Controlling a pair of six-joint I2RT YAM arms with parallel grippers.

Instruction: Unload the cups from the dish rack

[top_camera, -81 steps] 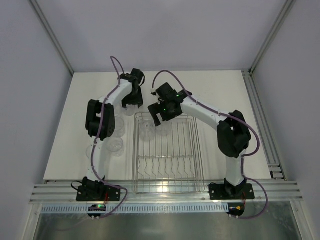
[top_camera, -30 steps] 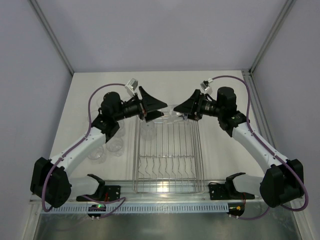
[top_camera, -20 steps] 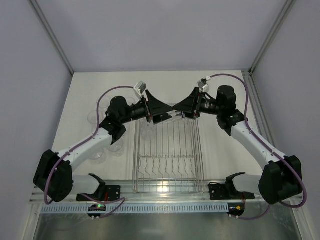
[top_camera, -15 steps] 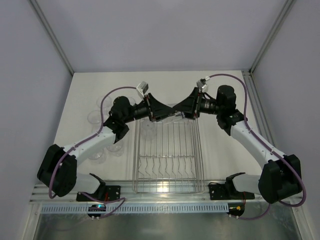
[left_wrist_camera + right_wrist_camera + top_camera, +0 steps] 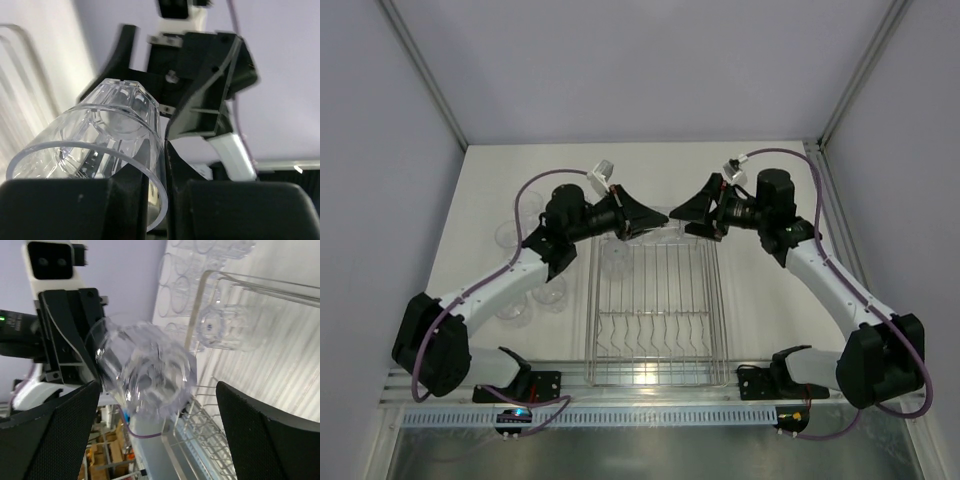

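A clear cup hangs in the air over the far end of the silver wire dish rack. My left gripper is shut on it, pinching the cup by its rim wall between the fingers. My right gripper faces it from the right, open and apart from the cup, whose base points at the right wrist camera. Another cup lies in the rack's far left corner, seen as the cup behind the held one.
Several clear cups stand on the white table left of the rack, also visible as cups in the right wrist view. The rack's curved prongs run across its near half. The left gripper's body fills the right wrist view's left side.
The left gripper closed on the cup's rim while the right gripper opened, let go of it and drew back slightly to the right.
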